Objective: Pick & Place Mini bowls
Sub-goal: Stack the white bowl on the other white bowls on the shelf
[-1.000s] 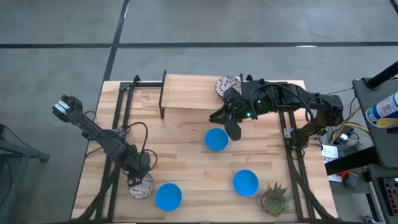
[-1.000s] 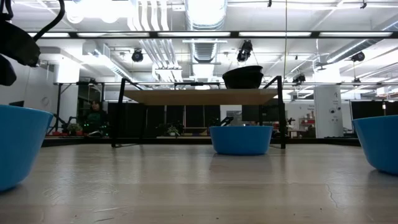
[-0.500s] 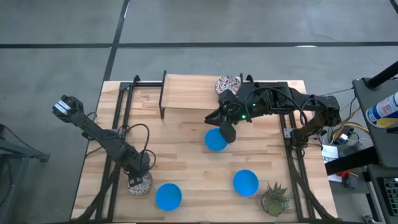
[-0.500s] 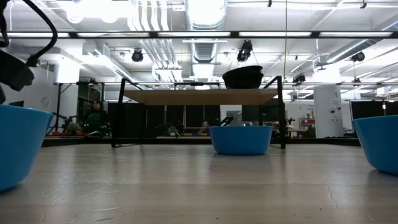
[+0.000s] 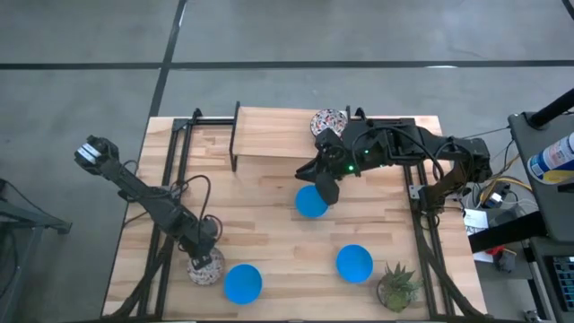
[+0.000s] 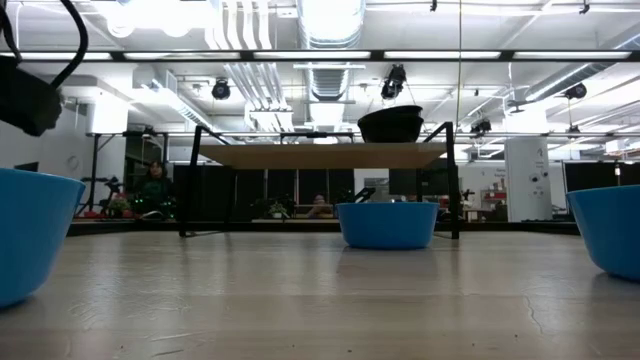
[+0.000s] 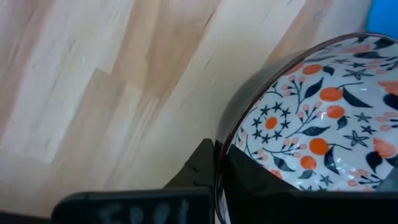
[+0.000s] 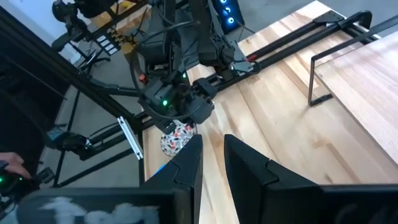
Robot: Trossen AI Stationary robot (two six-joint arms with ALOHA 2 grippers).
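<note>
Table, floral bowl at the left gripper

A small potted plant is sitting at the wooden surface's near right corner; a raised wooden shelf is standing at the far edge.

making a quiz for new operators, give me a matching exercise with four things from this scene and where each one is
Things:
1. floral bowl
2. potted plant
3. left gripper
4. right gripper

Places:
A. near right corner of the table
B. over the centre blue bowl
C. on the raised wooden shelf
D. at the near left floral bowl

Pairs: 1-C, 2-A, 3-D, 4-B
</note>
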